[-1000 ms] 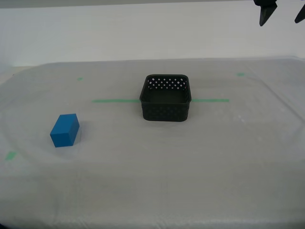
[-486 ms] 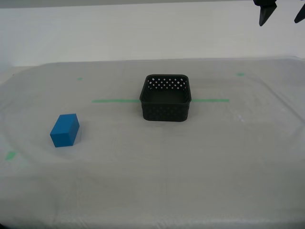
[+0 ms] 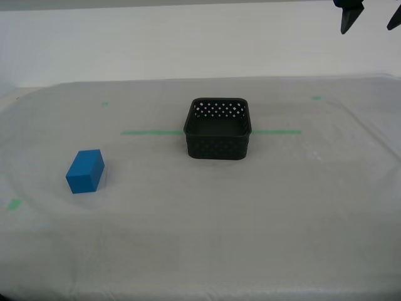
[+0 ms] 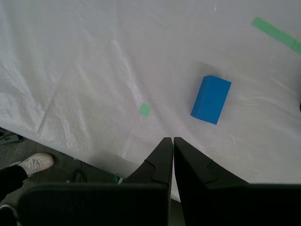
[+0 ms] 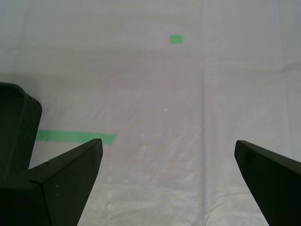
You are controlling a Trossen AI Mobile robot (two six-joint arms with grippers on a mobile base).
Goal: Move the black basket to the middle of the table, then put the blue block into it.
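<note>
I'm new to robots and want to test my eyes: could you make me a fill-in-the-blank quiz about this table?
1. The block on the table is coloured ____.
2. The black basket holds ____.
3. My second gripper has its jaws ____.
4. My first gripper has its jaws ____.

Missing words: blue; nothing; shut; open

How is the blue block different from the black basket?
The blue block is solid with smooth faces; the black basket is hollow, open on top and full of little holes. The block is smaller than the basket. The basket sits on the green tape line; the block sits apart from it. Both rest on the table, untouched.
</note>
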